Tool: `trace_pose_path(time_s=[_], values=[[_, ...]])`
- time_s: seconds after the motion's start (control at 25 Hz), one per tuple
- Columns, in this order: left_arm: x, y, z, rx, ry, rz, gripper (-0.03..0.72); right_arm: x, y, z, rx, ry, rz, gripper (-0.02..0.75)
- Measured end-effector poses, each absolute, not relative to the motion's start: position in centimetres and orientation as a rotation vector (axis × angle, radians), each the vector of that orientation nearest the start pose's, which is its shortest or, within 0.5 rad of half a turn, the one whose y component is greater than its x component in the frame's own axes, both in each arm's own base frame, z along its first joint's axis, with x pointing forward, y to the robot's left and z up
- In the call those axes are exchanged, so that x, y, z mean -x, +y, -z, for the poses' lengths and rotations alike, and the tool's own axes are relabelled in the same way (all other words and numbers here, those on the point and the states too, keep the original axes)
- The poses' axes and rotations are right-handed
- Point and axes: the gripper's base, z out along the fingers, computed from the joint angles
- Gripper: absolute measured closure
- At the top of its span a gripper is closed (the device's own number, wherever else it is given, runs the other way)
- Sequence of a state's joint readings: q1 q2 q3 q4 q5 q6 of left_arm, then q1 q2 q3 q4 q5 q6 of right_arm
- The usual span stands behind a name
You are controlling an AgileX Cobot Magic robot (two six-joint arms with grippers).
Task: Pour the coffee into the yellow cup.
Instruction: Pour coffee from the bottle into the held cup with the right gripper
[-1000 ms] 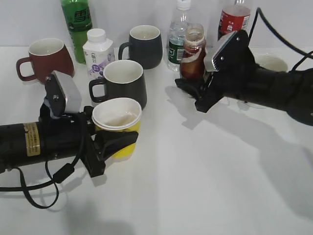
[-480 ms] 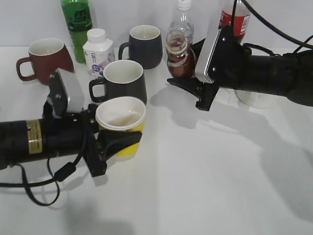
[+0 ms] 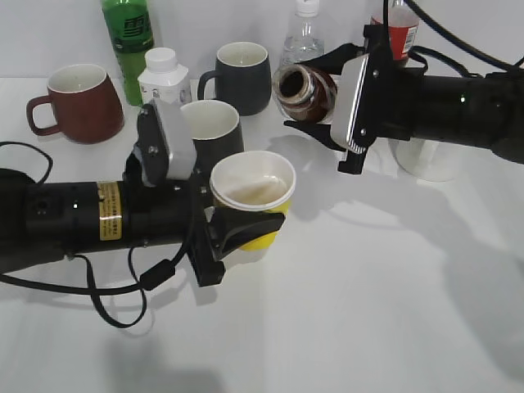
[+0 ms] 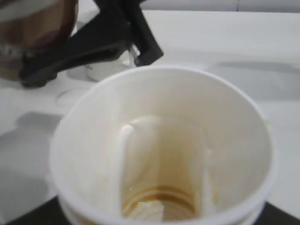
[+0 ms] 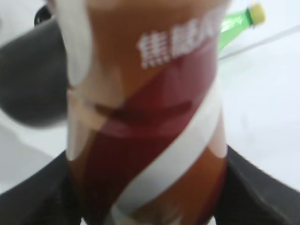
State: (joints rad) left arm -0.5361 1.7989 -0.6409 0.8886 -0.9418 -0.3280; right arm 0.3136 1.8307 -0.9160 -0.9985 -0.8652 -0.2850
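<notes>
My left gripper (image 3: 237,233) is shut on the yellow cup (image 3: 254,209) and holds it near the table's middle, mouth up. In the left wrist view the cup's white inside (image 4: 164,154) shows a thin brown ring at the bottom. My right gripper (image 3: 323,94) is shut on the coffee bottle (image 3: 301,92) and holds it tilted, its open mouth turned left toward the cup, above and right of it. The right wrist view is filled by the bottle's red-white swirl label (image 5: 150,140) with dark fingers (image 5: 37,201) on both sides. No liquid stream shows.
Two dark mugs (image 3: 209,131) (image 3: 241,74), a maroon mug (image 3: 78,102), a green bottle (image 3: 128,41), a small white bottle (image 3: 164,78), a clear water bottle (image 3: 304,33) and a red-label cola bottle (image 3: 393,29) stand at the back. A white container (image 3: 426,160) sits at right.
My left gripper has carried the yellow cup right toward the middle. My right gripper has lifted the coffee bottle and tipped it from upright toward the cup.
</notes>
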Motion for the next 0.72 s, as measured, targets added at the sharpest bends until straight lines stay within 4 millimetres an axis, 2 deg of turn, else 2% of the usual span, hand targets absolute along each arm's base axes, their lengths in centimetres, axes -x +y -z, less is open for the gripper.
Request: trace_pose_path(time_s=[0.44,0.72], values=[[-23.57,-21.25,-15.64,-1.181,1.513,0.816,0.309,-32.60,16.68,-20.58,1.564,0.803,0.109,0.234],[-24.30,-21.76,-16.23,-1.187,1.498,0.788,0.309,-32.65,16.64,-20.49,1.594,0.768,0.155,0.234]])
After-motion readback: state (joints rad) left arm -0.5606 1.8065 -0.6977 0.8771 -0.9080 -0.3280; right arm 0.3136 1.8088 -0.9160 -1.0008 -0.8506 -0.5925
